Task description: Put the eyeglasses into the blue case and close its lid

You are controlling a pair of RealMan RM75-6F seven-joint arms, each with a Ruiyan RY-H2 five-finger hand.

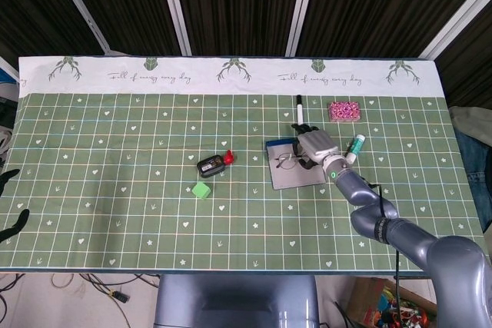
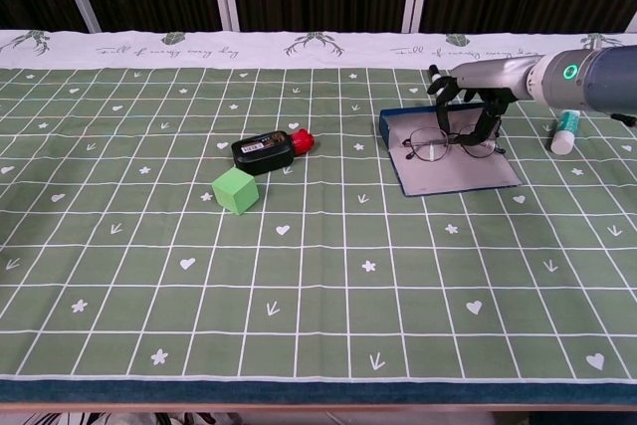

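Right hand [image 2: 468,106], its dark fingers curled down around the far rim of the thin wire-framed eyeglasses [image 2: 448,144], is letting go of them on the open blue case [image 2: 453,168] (grey lining up, lid flat). Further off lie a teal tube [image 2: 563,133] and a black marker [image 1: 299,105].

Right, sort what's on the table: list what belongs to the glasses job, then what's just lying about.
Job:
thin wire-framed eyeglasses
open flat blue case
right hand

Lying about:
green cube
black bottle with red cap
black marker pen
pink patterned block
teal tube with white cap
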